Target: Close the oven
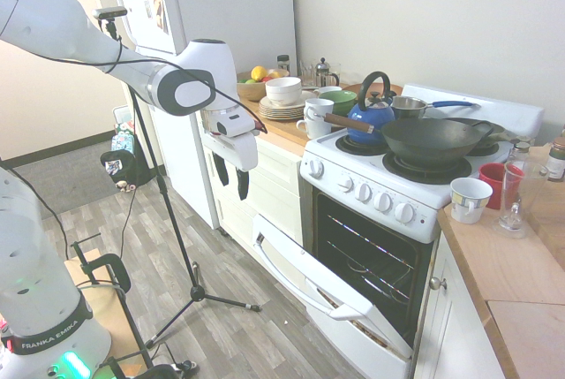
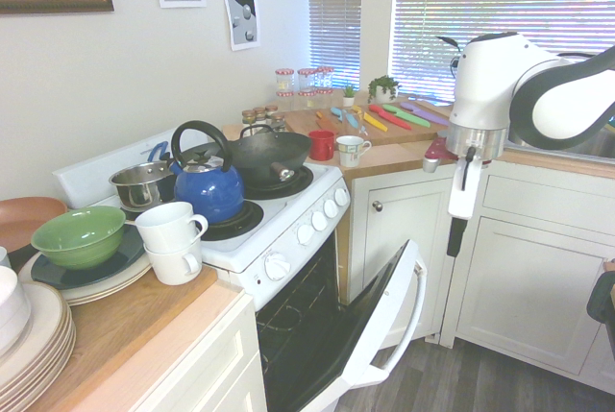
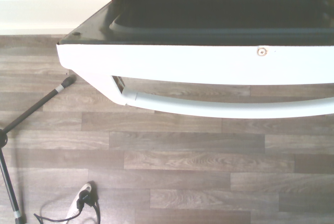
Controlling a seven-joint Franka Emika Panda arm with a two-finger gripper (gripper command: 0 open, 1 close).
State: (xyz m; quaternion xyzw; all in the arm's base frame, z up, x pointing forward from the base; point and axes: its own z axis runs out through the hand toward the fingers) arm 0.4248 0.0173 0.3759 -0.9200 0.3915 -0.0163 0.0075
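The claw (image 1: 241, 186) hangs above and in front of the oven (image 1: 375, 246), clear of it and grasping nothing; its fingers are parted wide. The oven door (image 1: 328, 295) stands partly dropped, its bar handle (image 3: 224, 108) facing the floor. A push landing on the door's edge rather than under the handle could slip off, or the door could slam and rattle the wok (image 1: 431, 139) and blue kettle (image 1: 371, 117) above. On the bench (image 2: 115, 321), a green bowl (image 2: 79, 235) looks empty; stacked mugs (image 2: 171, 239) hide their insides.
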